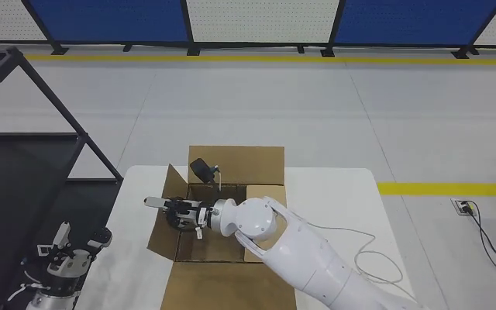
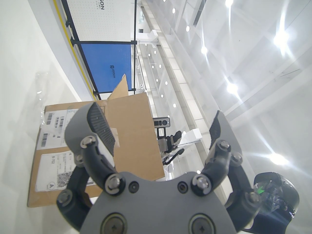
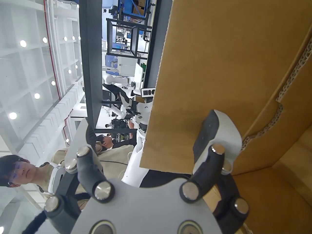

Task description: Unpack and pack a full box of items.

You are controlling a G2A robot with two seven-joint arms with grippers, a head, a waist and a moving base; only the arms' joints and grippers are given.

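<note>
An open cardboard box (image 1: 236, 164) stands in the middle of the white table (image 1: 341, 201) with its flaps spread out. My right arm's small black wrist camera is above the box's back left corner. My right gripper (image 1: 164, 206) is at the box's left flap (image 3: 219, 62) and is open. In the right wrist view the right gripper (image 3: 148, 135) straddles the flap's edge, one finger (image 3: 212, 132) inside and one outside. My left gripper (image 1: 80, 236) hangs open and empty beyond the table's left edge. In the left wrist view the left gripper (image 2: 158, 127) faces the labelled side of the box (image 2: 126, 132).
A black metal rack (image 1: 31, 155) stands left of the table, close to the left arm. The right arm's white body lies over the box's front right part. The table has bare surface to the right of the box.
</note>
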